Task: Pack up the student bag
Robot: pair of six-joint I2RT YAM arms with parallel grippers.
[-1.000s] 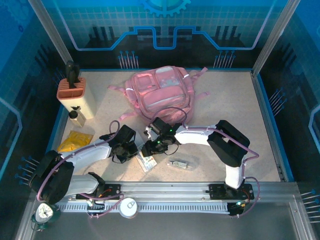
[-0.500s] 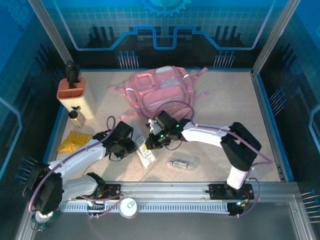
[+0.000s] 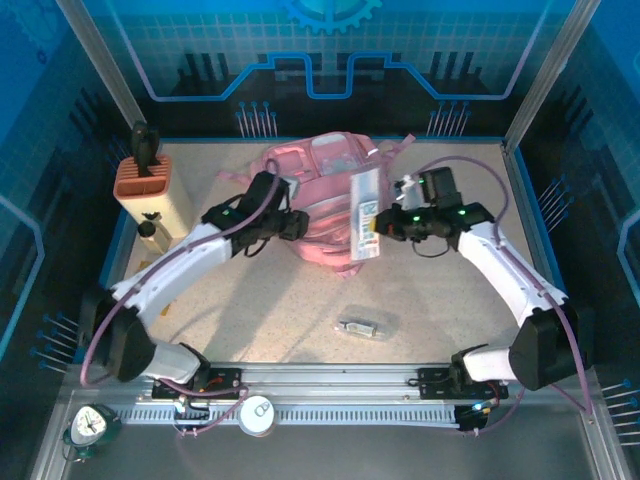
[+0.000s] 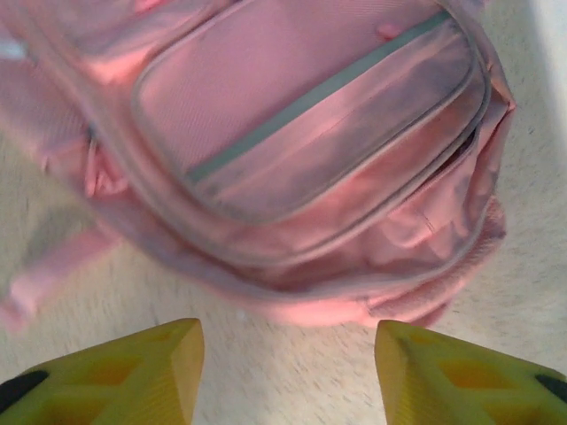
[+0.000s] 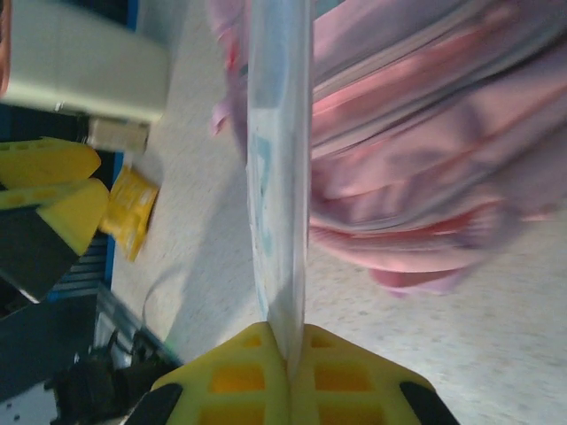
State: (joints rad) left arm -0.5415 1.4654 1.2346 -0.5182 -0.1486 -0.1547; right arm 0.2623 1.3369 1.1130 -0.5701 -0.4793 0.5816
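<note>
the flat packet [image 3: 366, 212] has been lifted off the worktop [image 3: 450, 290] and carried over the pink student bag [image 3: 325, 160], which lies at the far middle, so packing is judged close. in its wrist view the right gripper [image 5: 288, 354] is seen clamped on the packet's edge. the left wrist view shows the left gripper [image 4: 288, 363] parted and empty before the bag's front pocket.
</note>
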